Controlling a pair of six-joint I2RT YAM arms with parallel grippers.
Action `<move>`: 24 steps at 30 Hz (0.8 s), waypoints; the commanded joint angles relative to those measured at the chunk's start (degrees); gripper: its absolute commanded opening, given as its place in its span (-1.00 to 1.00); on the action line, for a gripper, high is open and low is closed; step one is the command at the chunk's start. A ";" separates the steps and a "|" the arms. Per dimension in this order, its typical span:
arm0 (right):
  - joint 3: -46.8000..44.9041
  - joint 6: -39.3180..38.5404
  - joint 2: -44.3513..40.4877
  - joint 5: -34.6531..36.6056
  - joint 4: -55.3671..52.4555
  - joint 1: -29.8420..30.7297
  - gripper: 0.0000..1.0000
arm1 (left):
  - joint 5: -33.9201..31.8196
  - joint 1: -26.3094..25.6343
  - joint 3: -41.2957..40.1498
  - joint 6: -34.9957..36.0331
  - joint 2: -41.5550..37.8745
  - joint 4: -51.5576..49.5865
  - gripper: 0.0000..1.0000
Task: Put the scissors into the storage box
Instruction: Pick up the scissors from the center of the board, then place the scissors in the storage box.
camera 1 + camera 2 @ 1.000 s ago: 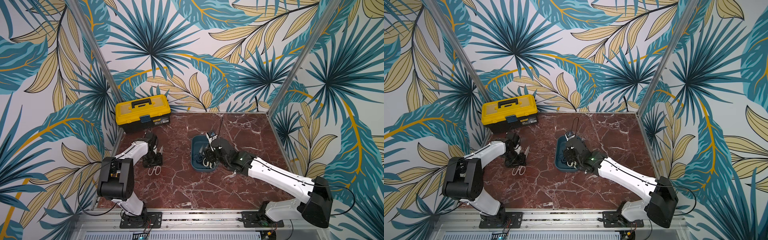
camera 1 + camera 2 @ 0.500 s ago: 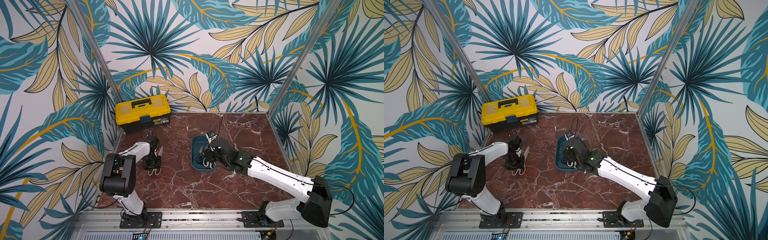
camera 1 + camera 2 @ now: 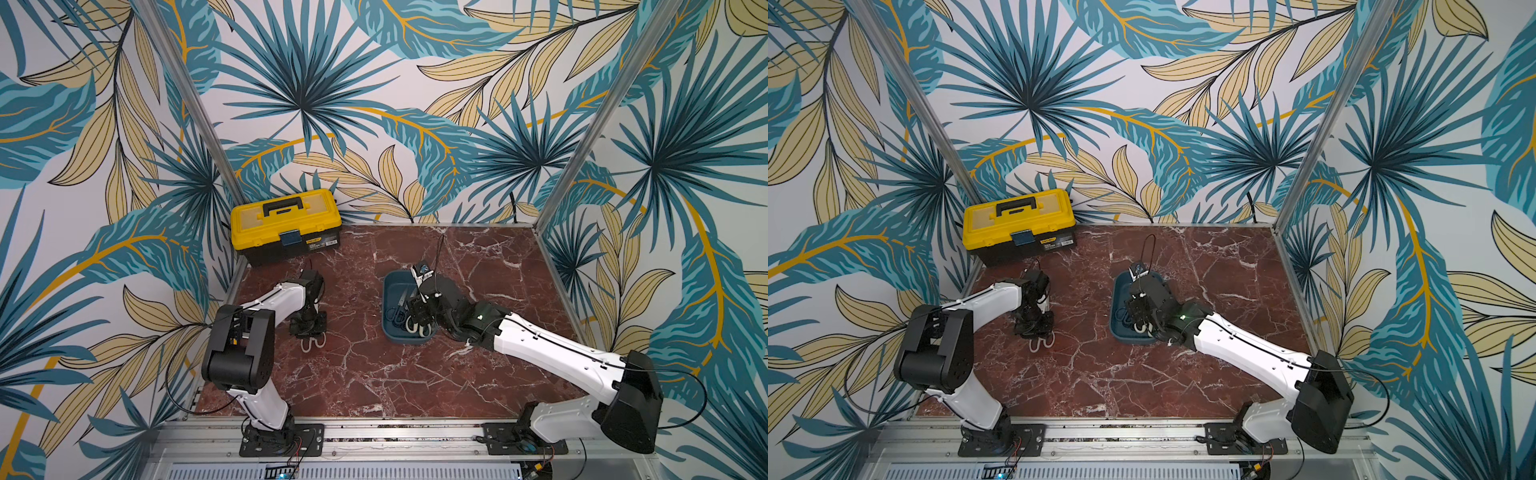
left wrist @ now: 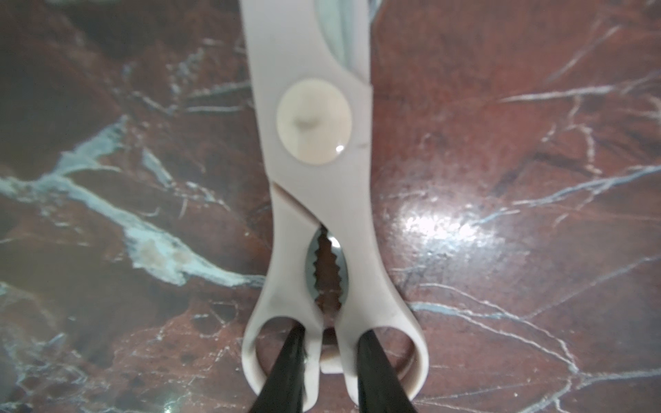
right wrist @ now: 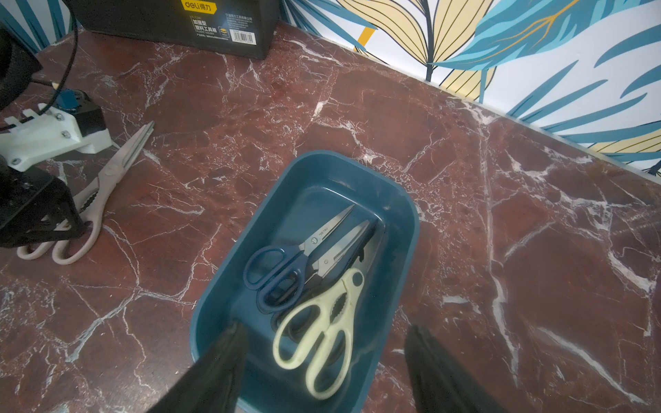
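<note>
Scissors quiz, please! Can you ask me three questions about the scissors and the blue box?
1. True or false: the pale beige-handled steel scissors lie inside the dark teal plastic storage box.
2. Which pair lies in the box? A red-handled, B blue-handled steel scissors, C green-handled.
3. Fill in: the left fingers sit inside that pale pair's handle ____.
Key: 1 false; 2 B; 3 loops.

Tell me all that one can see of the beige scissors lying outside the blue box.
The beige scissors lie flat on the red marble table, blades shut, tips roughly toward the yellow toolbox. Matte plastic handles, a round pivot cap, steel blades, a toothed steel notch between the handles. The left gripper has one black finger in each loop, pinching the inner bars.
</note>
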 commanded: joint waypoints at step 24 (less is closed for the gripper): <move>-4.28 6.51 -8.05 20.86 -0.28 0.24 0.51 | -0.41 -26.35 31.10 -8.78 0.13 -7.57 -0.65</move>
